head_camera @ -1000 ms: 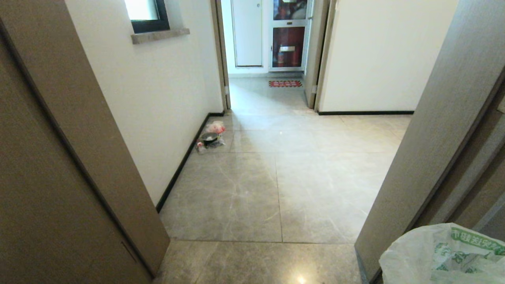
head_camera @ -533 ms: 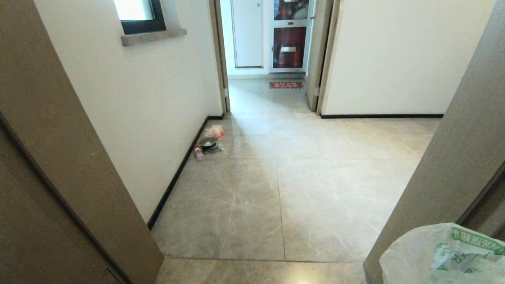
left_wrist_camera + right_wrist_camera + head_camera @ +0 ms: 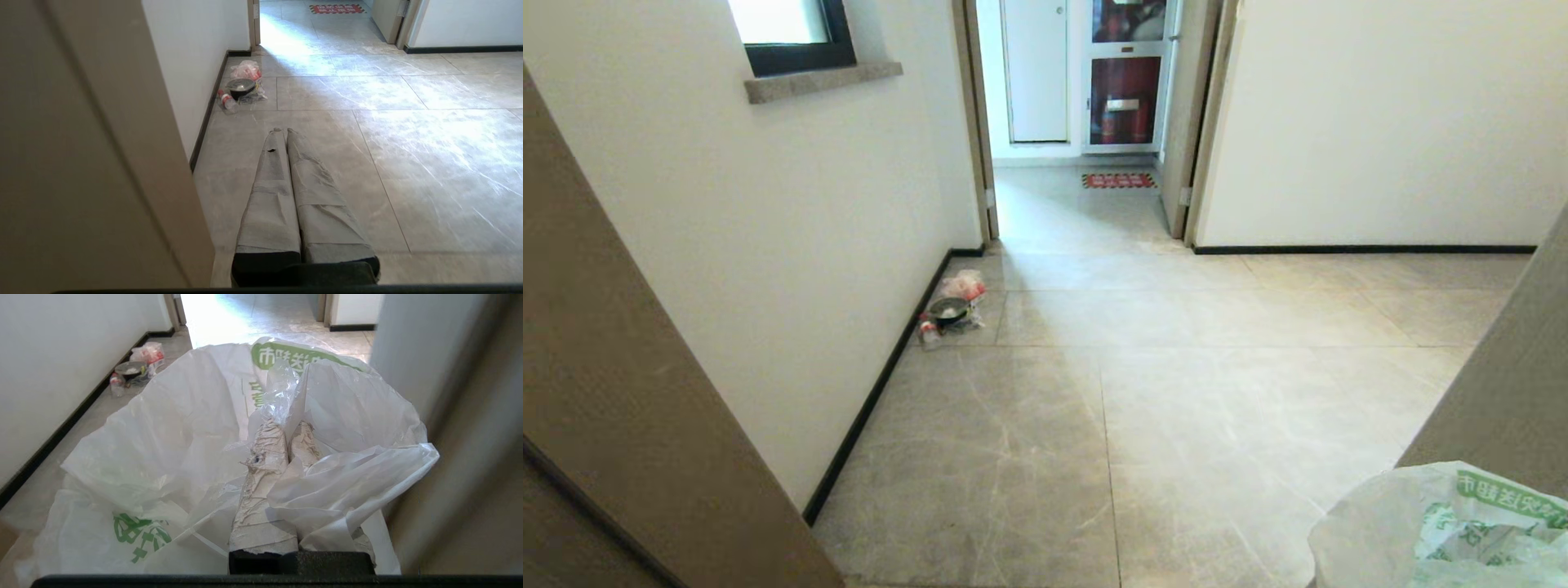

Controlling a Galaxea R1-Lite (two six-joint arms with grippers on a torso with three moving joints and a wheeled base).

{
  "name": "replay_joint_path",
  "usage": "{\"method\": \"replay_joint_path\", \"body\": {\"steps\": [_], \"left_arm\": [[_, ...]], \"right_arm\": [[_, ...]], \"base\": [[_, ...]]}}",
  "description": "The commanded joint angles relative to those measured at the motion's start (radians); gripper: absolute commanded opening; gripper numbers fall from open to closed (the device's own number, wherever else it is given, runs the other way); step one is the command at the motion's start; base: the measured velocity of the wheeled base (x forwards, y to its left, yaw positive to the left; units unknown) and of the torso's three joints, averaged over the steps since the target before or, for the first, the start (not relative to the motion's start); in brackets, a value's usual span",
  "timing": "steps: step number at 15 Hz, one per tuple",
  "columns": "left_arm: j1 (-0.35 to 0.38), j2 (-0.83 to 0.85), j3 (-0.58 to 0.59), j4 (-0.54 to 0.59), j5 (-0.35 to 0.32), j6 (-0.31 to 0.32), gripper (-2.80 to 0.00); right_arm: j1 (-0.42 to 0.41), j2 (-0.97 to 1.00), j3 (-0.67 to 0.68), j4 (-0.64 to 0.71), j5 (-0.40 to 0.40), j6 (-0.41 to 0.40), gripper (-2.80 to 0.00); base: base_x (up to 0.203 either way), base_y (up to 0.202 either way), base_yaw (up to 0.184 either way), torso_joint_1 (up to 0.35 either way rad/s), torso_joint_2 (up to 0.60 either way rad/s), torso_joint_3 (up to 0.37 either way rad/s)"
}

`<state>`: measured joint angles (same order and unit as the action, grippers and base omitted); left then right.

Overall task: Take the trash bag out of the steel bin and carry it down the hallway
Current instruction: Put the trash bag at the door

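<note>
Hallway (image 3: 1176,392): grey marbled floor tiles, pale walls, dark baseboard, open doorway at the far end. Brown door panel (image 3: 596,392) fills the robot's left side. Trash bag (image 3: 171,428), white with green print, hangs at the robot's right, clear of the floor tiles. Right gripper (image 3: 286,435) has its jaws clamped on bunched plastic at the bag's top. Left gripper (image 3: 284,131) is empty, jaws pressed together, held over the floor. Small litter pile (image 3: 952,309) sits against the left baseboard, well ahead.
</note>
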<state>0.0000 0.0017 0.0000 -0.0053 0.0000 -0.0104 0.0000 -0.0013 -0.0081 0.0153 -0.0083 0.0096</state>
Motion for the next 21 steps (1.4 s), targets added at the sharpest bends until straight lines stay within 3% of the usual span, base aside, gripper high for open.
{"method": "replay_joint_path", "body": {"steps": [1, 21], "left_arm": [[0.0, 0.0, 0.0, -0.001, 0.0, 0.0, -2.8], [0.0, 0.0, 0.0, -0.001, 0.0, 0.0, -2.8]], "right_arm": [[0.0, 0.0, -0.001, 0.0, 0.0, 0.0, -2.8], [0.0, 0.0, 0.0, 0.0, 0.001, 0.001, -2.8]], "base": [[0.19, 0.0, 0.004, 0.002, 0.0, 0.005], [0.191, 0.0, 0.001, 0.002, 0.0, 0.002]]}}
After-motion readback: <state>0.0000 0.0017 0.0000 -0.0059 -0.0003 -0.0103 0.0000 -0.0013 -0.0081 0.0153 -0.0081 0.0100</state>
